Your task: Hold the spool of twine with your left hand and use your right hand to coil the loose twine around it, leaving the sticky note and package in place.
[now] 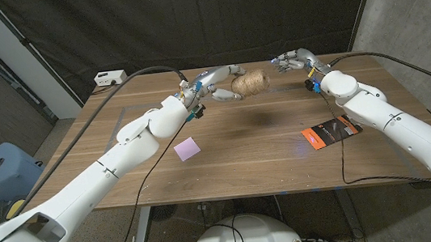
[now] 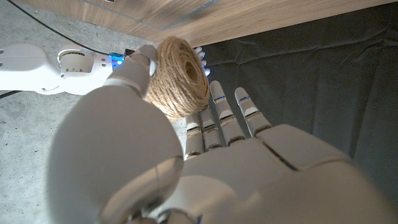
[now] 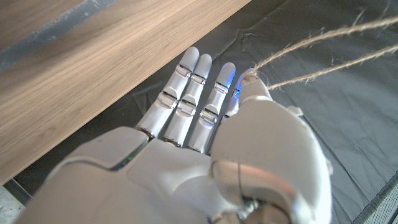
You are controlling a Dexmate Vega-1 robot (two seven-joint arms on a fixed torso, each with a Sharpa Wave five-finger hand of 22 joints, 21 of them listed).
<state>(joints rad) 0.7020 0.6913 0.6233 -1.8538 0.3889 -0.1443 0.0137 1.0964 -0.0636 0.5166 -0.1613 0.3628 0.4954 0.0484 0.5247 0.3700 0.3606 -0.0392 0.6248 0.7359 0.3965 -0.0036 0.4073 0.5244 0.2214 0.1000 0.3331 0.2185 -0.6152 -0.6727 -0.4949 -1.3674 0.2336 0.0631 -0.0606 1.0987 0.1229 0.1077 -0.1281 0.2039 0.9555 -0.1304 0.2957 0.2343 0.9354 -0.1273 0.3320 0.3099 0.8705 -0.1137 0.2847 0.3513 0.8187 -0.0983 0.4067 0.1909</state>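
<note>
Your left hand (image 2: 205, 168) sits closest in its wrist view, gripping the spool of twine (image 2: 179, 76) between the thumb on one side and the fingers (image 2: 222, 115) on the other. From the head view, that same hand (image 1: 213, 85) holds the spool (image 1: 250, 83) raised above the far middle of the wooden table (image 1: 261, 165), with a dark shadow on the wood below it.

Your right hand (image 3: 205, 155) is pinching the loose twine (image 3: 317, 53) between thumb and a fingertip, the other fingers stretched out straight; two strands run away from the pinch. In the head view this hand (image 1: 294, 62) hangs over the table's far edge just right of centre, a short gap from the spool.

Nearer you on the table, the purple sticky note (image 1: 188, 148) lies left of centre, and the orange-and-black package (image 1: 331, 133) lies to the right, just beside your right forearm.
</note>
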